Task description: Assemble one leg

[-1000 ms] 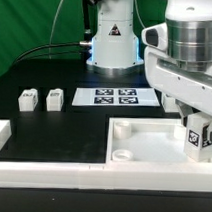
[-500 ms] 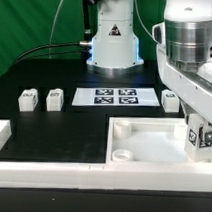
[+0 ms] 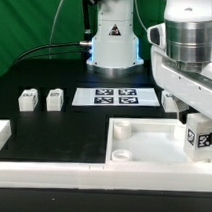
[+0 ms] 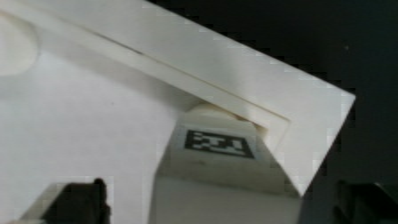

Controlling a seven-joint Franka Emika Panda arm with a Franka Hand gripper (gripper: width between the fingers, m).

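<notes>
My gripper [image 3: 197, 116] is open around a leg [image 3: 200, 135], a small white block with a black-and-white tag. The leg is upright at the near right corner of the large white tray-like part [image 3: 143, 128] on the exterior view's right. In the wrist view the leg [image 4: 224, 165] points down between my dark fingertips [image 4: 75, 200] toward the tray's corner [image 4: 267, 108]. I cannot tell whether its lower end touches the corner socket. Two more legs [image 3: 29, 99] [image 3: 55, 98] stand at the exterior view's left, and another leg [image 3: 170, 100] stands behind my gripper.
The marker board [image 3: 115, 96] lies on the black table behind the tray. A white wall [image 3: 51, 173] runs along the front edge, with a short piece [image 3: 1, 136] at the left. The arm's base [image 3: 113, 39] stands at the back.
The gripper has opened around the leg. The other parts have not moved.
</notes>
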